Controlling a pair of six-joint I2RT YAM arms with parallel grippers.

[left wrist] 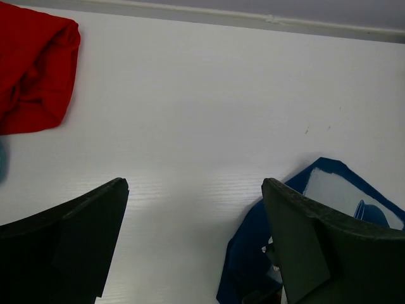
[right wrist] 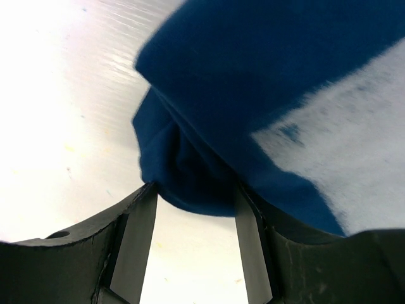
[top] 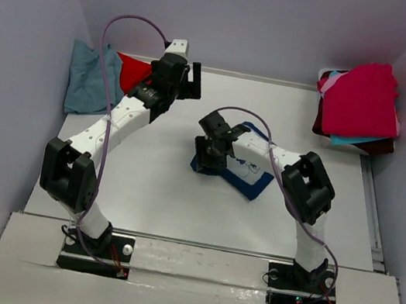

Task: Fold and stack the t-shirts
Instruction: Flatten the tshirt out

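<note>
1. Mid-table, the right gripper [right wrist: 196,190] is part open around a bunched fold at the left edge of the navy t-shirt [top: 258,181]. The shirt's white print is too blurred to read.
2. Farther left, the left gripper [left wrist: 195,183] hangs spread wide over the table [top: 149,190], holding nothing.
3. At the back, a red t-shirt [left wrist: 35,69] and a blue-grey t-shirt [top: 89,81] lie on the left, and a magenta-topped stack [top: 362,97] sits on the right.

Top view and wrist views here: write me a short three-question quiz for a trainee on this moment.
1. True or false: the left hand holds the red shirt.
2. Which hand has the navy shirt bunched between its fingers?
3. The top shirt on the far right pile is: A magenta, B navy, C grey.
Key: 1 false, it is open and empty. 2 the right hand. 3 A.
</note>
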